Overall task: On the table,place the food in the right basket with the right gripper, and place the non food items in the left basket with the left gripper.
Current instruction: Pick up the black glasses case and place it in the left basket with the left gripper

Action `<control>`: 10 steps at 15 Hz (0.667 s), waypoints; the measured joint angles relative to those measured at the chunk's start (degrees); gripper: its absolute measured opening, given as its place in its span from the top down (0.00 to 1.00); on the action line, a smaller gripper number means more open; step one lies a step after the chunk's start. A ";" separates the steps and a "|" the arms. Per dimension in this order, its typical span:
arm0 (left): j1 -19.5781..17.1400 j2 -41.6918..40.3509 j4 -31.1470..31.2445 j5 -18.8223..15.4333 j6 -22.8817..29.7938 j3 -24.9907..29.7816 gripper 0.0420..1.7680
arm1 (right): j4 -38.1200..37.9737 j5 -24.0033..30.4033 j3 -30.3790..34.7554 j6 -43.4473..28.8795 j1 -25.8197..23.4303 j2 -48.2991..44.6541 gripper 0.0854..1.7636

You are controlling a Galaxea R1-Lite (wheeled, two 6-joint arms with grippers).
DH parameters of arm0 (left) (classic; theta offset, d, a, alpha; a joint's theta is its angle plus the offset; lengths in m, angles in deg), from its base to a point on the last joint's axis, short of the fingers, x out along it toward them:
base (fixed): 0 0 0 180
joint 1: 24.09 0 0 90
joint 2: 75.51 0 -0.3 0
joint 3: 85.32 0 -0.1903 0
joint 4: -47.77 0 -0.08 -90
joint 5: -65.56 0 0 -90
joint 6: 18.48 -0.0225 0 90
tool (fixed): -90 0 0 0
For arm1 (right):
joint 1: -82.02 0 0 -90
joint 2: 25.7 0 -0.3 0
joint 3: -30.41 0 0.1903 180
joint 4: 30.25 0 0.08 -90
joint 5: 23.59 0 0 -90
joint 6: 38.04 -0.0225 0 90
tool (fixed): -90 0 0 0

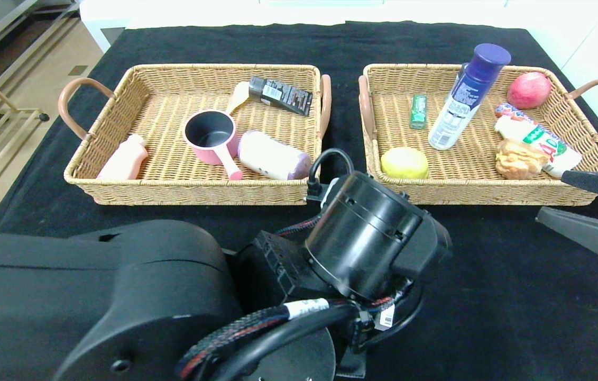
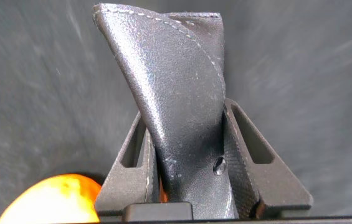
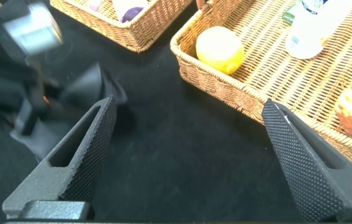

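Note:
My left gripper [image 2: 185, 115] is shut on the black curved pouch [image 2: 176, 81] above the black table [image 1: 489, 296]. In the head view its fingers are hidden under the left arm's wrist [image 1: 373, 238]. An orange [image 2: 51, 199] lies on the cloth beside the left fingers. The pink saucepan [image 1: 211, 135] and the white canister with the purple lid [image 1: 272, 155] lie in the left basket [image 1: 187, 193]. The blue-and-white bottle [image 1: 465, 100] and the bun [image 1: 518, 157] are in the right basket [image 1: 489, 193]. My right gripper [image 1: 551, 194] is open and empty by that basket's front right corner.
The left basket also holds a pink bottle [image 1: 125, 157], a black packet [image 1: 281, 95] and a wooden spoon [image 1: 239, 96]. The right basket also holds a yellow fruit [image 1: 404, 162], a green pack [image 1: 418, 111], a red apple [image 1: 529, 90] and a white tube [image 1: 539, 140].

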 joint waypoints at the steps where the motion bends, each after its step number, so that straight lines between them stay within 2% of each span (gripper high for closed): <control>1: 0.00 -1.22 -1.41 -0.40 -0.13 0.33 0.63 | -0.02 0.00 0.07 0.06 0.04 0.11 0.03; 5: -1.89 -5.80 -4.36 -2.29 -0.05 0.69 0.63 | -0.02 0.00 0.20 0.24 0.09 0.68 0.03; 10: -7.88 -10.26 -5.02 -3.15 -0.35 -2.39 0.63 | -0.06 -0.16 0.28 0.28 0.72 1.21 0.03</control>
